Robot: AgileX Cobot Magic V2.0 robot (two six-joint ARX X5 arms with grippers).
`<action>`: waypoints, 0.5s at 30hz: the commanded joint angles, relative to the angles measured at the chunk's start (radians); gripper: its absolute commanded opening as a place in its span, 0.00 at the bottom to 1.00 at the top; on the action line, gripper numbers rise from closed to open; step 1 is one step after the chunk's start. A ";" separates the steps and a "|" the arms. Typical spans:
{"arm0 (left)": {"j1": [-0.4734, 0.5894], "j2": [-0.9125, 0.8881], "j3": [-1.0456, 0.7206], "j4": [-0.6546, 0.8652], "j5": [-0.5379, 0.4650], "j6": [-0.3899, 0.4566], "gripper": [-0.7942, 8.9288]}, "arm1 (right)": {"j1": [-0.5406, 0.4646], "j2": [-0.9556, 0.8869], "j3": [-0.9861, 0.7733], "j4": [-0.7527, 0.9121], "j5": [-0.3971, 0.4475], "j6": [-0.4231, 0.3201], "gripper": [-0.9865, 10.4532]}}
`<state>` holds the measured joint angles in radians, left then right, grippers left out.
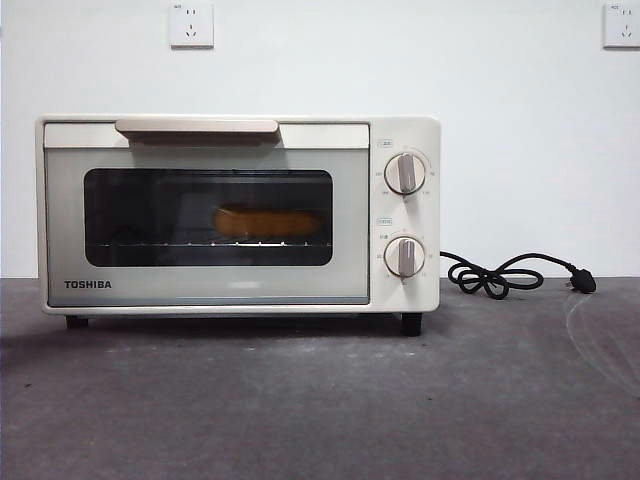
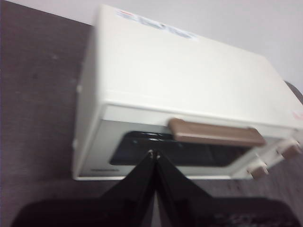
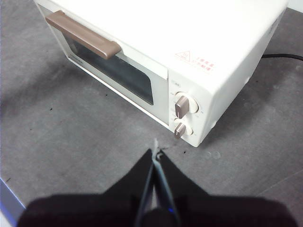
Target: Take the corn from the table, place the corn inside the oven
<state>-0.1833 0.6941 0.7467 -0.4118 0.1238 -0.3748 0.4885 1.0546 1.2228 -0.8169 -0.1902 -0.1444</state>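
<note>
Corn [image 1: 268,222] inside the oven [image 1: 400,135], lying flat on the wire rack behind the dark glass, door shut. Oven on the grey table [image 1: 300,410], black cord [image 1: 500,275] curled beside it. Left gripper [image 2: 154,153] in front of the oven, pinched closed and empty; right gripper [image 3: 156,153] above the table near the knobs [image 3: 182,106], pinched closed and empty too.

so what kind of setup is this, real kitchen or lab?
Probably a lab test bench, not a kitchen: a lone oven on a bare grey table, its cord unplugged, against a plain white wall with sockets.
</note>
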 commanded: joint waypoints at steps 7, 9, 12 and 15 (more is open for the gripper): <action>-0.045 0.019 0.002 0.005 -0.001 0.020 0.08 | -0.001 0.003 0.002 0.006 0.011 0.010 0.07; -0.044 0.030 0.002 0.006 -0.002 0.020 0.08 | -0.001 0.003 0.002 0.006 0.011 0.010 0.07; -0.044 0.051 0.002 0.008 -0.002 0.020 0.08 | -0.001 0.003 0.002 0.006 0.011 0.010 0.07; -0.045 0.082 0.002 0.009 -0.001 0.020 0.08 | -0.001 0.003 0.002 0.006 0.011 0.010 0.07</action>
<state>-0.2256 0.7685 0.7467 -0.4110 0.1219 -0.3668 0.4885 1.0550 1.2228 -0.8169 -0.1810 -0.1444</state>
